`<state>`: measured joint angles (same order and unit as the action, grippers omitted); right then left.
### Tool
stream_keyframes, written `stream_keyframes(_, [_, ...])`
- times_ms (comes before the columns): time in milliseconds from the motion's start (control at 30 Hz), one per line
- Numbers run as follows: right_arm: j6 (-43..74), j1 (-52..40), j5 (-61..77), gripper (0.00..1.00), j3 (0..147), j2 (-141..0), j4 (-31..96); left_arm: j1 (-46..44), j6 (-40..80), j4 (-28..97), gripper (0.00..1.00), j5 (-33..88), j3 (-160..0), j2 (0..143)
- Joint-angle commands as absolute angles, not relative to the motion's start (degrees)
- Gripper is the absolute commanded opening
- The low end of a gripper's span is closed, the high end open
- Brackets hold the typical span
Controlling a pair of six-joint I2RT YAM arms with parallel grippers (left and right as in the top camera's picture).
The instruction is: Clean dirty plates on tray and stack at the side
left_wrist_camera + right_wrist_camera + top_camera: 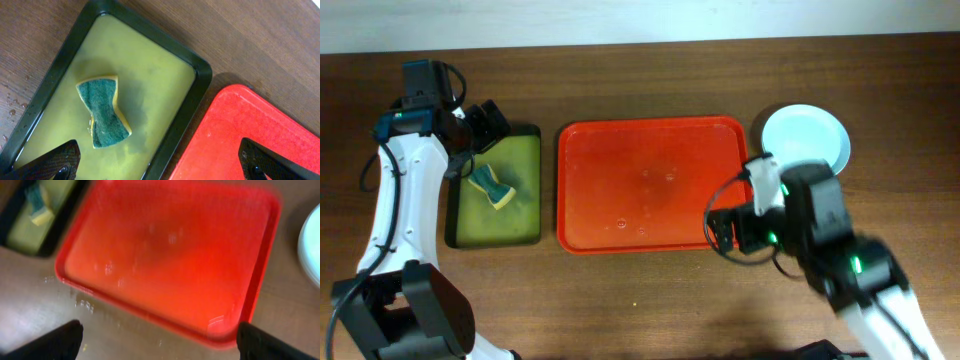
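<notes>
The red tray (650, 185) lies in the middle of the table with no plates on it, only a few water drops; it also shows in the right wrist view (170, 255) and the left wrist view (250, 135). A stack of plates (806, 138) with a pale blue one on top stands right of the tray; its edge shows in the right wrist view (311, 250). My left gripper (160, 167) is open and empty above the black tray (458, 190). My right gripper (160, 342) is open and empty over the red tray's front right corner.
The black tray with yellow-green inside (55, 60) sits left of the red tray and holds a green and yellow sponge (104, 111), also seen from overhead (492, 186). Water drops lie on the wood by the red tray's front edge (82, 302).
</notes>
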<state>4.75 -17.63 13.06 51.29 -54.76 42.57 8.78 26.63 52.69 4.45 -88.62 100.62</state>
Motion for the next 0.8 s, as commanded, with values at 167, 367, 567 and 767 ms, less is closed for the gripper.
stream_keyframes(167, [-4.49,-13.98,14.59,0.99,21.50,-22.87,20.64,8.91,26.48,52.62,0.99,4.75,-88.86,100.68])
stream_keyframes(367, [-4.49,-8.91,14.31,0.99,9.28,-6.31,11.22,8.91,26.48,52.62,0.99,4.73,-88.86,100.68])
stream_keyframes(567, [-4.05,-5.98,11.40,0.99,0.84,-1.06,-1.54,8.91,26.48,52.62,0.99,4.73,-88.86,100.68])
stream_keyframes(767, [-4.05,-5.72,2.26,0.99,0.32,-0.19,-0.82,8.91,26.48,52.62,0.99,4.73,-88.86,100.68])
